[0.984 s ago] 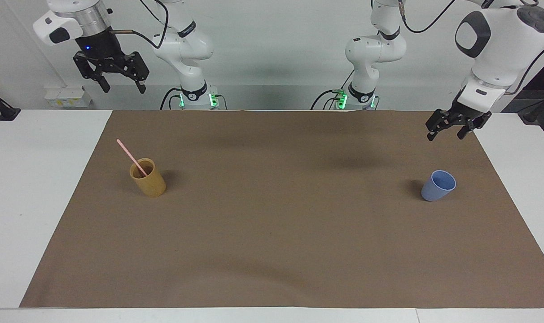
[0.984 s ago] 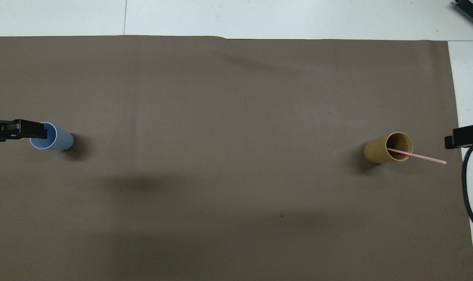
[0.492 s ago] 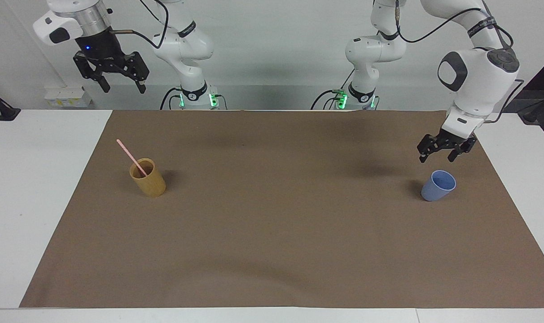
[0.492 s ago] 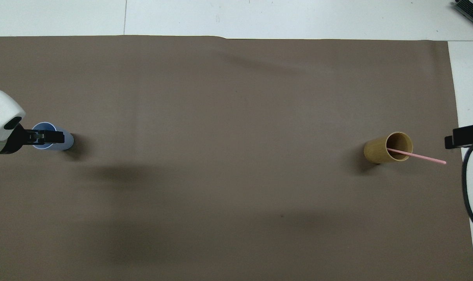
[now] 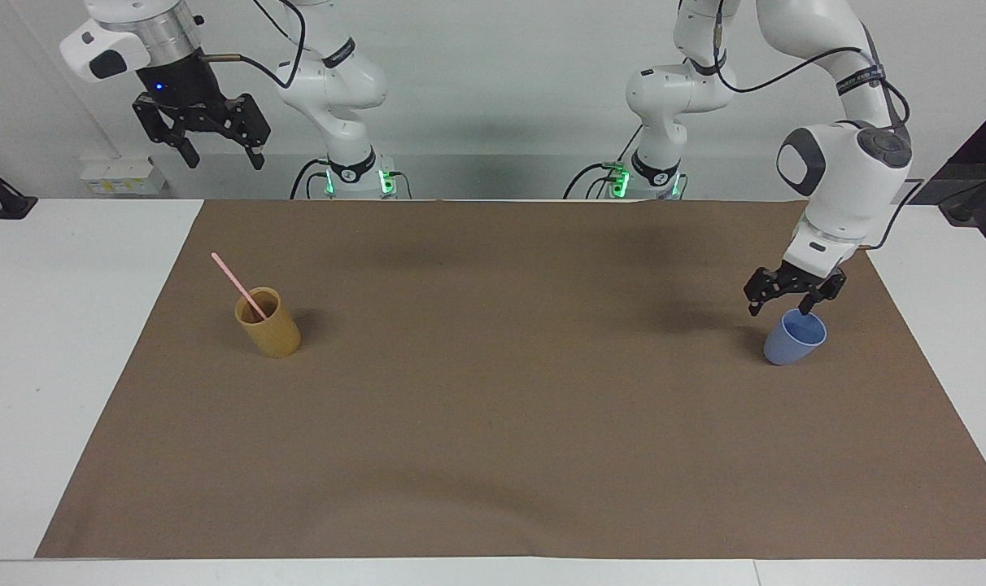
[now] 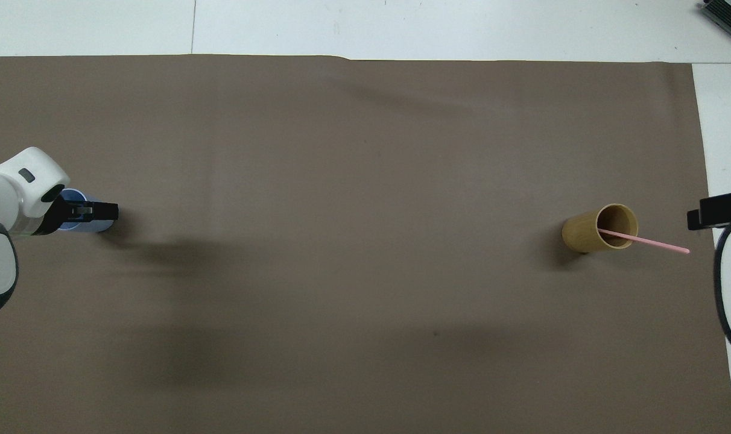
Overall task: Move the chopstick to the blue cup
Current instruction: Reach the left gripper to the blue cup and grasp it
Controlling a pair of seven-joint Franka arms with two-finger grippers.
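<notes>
Brown paper [image 5: 493,423] is covering most of the white table [image 5: 62,366], and the two arms are standing at its robot edge against a pale wall; the chopstick [image 5: 237,284] is leaning in the tan cup [image 5: 268,323] toward the right arm's end of the table, its lower end inside the cup and its upper end tilting out over the rim toward that arm's end and a little toward the robots; its long axis is therefore slanting, not upright. The blue cup [image 5: 794,338] is standing upright toward the left arm's end of the table, well apart from the tan cup.

The left gripper [image 5: 790,302] is hanging just above the blue cup's rim, fingers spread wide and carrying nothing; one fingertip is appearing to dip at or just inside the rim, though whether it is touching is hard to say. The right gripper [image 5: 220,155] is waiting high in the air near its own end of the table, fingers likewise spread wide and empty, with the chopstick lying below it and farther out over the table.

Judging from this layout, the right arm is much the nearer to the chopstick, so the pick is probably falling to it; the free upper end is offering the easiest grasp, with the fingers closing across the slanted shaft.
</notes>
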